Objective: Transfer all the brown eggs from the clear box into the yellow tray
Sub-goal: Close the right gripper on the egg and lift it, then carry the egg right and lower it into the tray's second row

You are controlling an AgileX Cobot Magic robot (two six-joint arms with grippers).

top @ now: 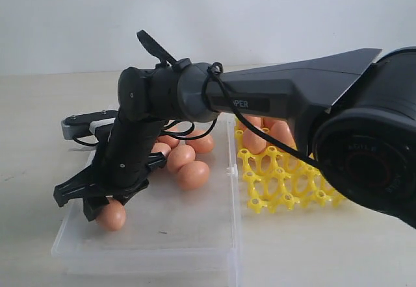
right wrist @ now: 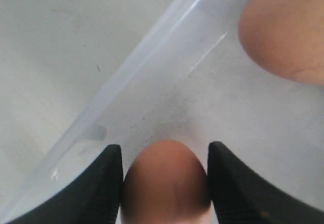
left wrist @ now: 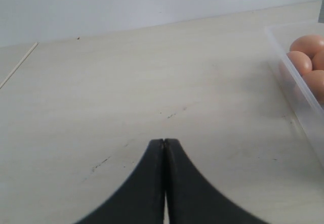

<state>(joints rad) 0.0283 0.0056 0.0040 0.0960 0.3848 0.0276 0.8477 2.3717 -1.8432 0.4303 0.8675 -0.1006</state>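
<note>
Right gripper [right wrist: 164,148] low in box [top: 195,232]. Egg [right wrist: 164,183] sits between its fingers, touched both sides, long way seems along fingers. Left gripper [left wrist: 164,143] closed, empty, outside box.

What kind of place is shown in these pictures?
Probably a robotics lab or test bench: a black robot arm works over a pale table before a blank white wall, with a clear box of brown eggs and a yellow tray.
</note>
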